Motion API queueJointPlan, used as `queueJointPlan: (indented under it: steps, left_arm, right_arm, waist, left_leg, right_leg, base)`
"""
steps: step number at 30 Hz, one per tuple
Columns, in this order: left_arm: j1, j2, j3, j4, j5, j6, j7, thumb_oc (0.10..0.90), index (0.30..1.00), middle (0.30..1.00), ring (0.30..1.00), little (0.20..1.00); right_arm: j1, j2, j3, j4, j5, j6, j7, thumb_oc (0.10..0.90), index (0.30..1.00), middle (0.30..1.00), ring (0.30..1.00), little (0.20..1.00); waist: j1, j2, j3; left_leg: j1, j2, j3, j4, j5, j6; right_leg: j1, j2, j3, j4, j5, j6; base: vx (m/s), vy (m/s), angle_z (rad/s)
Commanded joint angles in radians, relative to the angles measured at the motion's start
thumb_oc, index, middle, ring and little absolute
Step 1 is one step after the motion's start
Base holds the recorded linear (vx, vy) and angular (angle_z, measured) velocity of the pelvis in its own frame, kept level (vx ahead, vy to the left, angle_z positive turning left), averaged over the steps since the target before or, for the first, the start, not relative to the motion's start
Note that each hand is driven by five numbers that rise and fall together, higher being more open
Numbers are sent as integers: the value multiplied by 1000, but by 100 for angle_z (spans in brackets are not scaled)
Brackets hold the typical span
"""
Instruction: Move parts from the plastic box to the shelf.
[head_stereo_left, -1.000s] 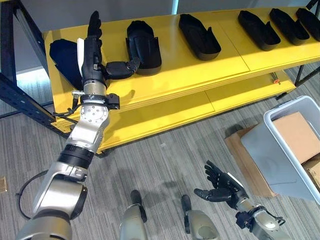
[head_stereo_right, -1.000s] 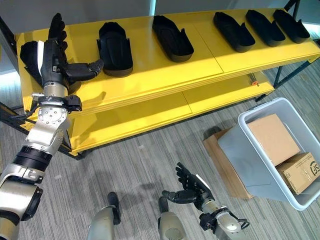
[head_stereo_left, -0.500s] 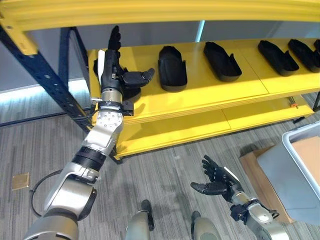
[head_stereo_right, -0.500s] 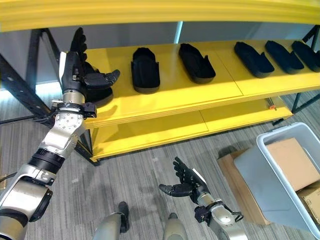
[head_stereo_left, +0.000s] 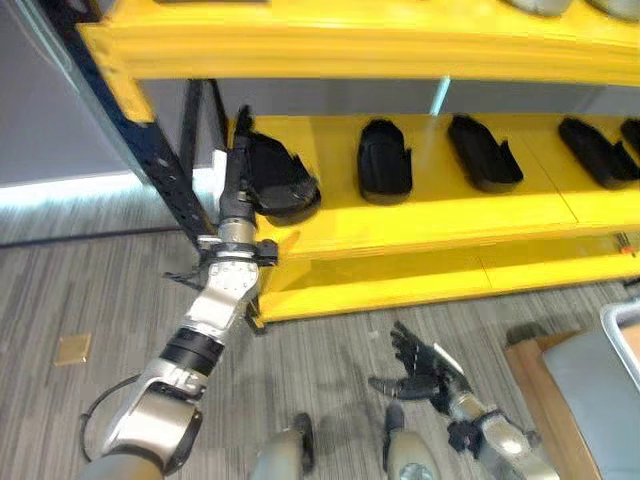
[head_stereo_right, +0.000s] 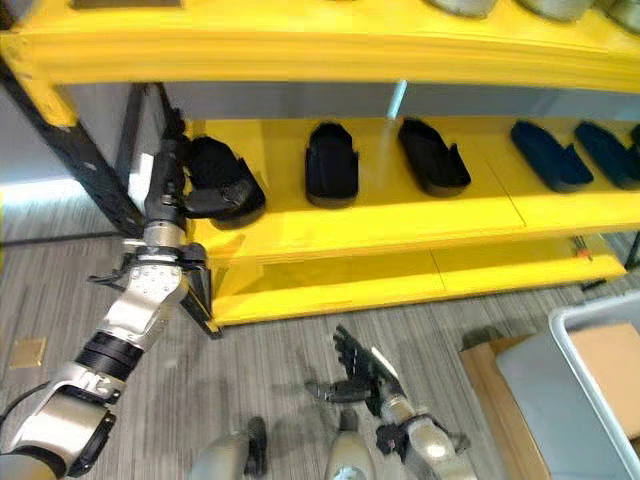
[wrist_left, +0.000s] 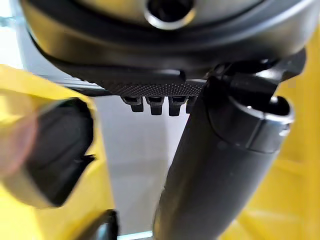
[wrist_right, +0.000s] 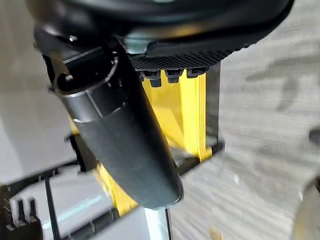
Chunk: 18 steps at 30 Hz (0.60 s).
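Several black moulded parts lie in a row on the yellow shelf (head_stereo_left: 440, 215). My left hand (head_stereo_left: 238, 175) is raised at the shelf's left end, fingers pointing level and forward. Its thumb (head_stereo_right: 215, 200) reaches across the front of the leftmost black part (head_stereo_left: 285, 170), which rests on the shelf. In the left wrist view the same part (wrist_left: 55, 150) shows as a dark shape past the thumb (wrist_left: 215, 165). My right hand (head_stereo_left: 420, 368) hangs low over the floor, open and holding nothing. The grey plastic box (head_stereo_right: 545, 385) stands at the right with a cardboard carton inside.
More black parts (head_stereo_left: 385, 170) (head_stereo_left: 483, 160) (head_stereo_left: 595, 150) sit further right on the same shelf. An upper yellow shelf (head_stereo_left: 350, 40) overhangs it. A dark blue rack post (head_stereo_left: 150, 140) stands just left of my left hand. Flat cardboard (head_stereo_right: 490, 390) lies under the box.
The camera has tilted up, so the upper shelf shows and the box has slid to the right edge. My left hand stays by the leftmost part; the right hand stays low and open.
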Motion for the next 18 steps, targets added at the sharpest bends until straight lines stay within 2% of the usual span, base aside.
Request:
queueJointPlan:
  steps: [1, 3, 6, 18]
  left_arm:
    - [-146, 0, 21, -71, 18, -115, -22, 900, 1000, 1000, 1000, 1000]
    - [-146, -1, 41, -86, 16, -115, -11, 900, 1000, 1000, 1000, 1000]
    - [-151, -15, 48, -94, 20, -115, 1, 900, 1000, 1000, 1000, 1000]
    - [-154, -42, 107, -140, -3, -127, 48, 900, 1000, 1000, 1000, 1000]
  right_arm:
    - [-24, -68, -50, -65, 11, -85, 4, 900, 1000, 1000, 1000, 1000]
    - [-38, -75, -49, -63, 10, -87, 0, 900, 1000, 1000, 1000, 1000]
    - [-44, -86, -48, -65, 12, -89, -1, 900, 1000, 1000, 1000, 1000]
    - [-73, -95, -41, -56, 4, -100, -16, 900, 1000, 1000, 1000, 1000]
  waist:
    - [-38, 42, -79]
    - [-39, 48, -60]
    - [-37, 49, -45]
    - [-18, 47, -12]
  left_leg:
    - [49, 201, -48, -84, 45, -121]
    - [48, 238, -53, -104, 64, -137]
    - [36, 254, -64, -115, 81, -146]
    - [14, 277, -83, -150, 117, -155]
  right_leg:
    - [-6, 8, 3, 43, -57, 1]
    - [-54, 32, 1, 139, -107, -14]
    - [-83, 43, -10, 191, -138, -25]
    - [-135, 59, -30, 264, -181, -49]
  base:
    - [43, -176, -13]
    - [37, -200, -13]
    - [25, -135, -7]
    - [19, -65, 10]
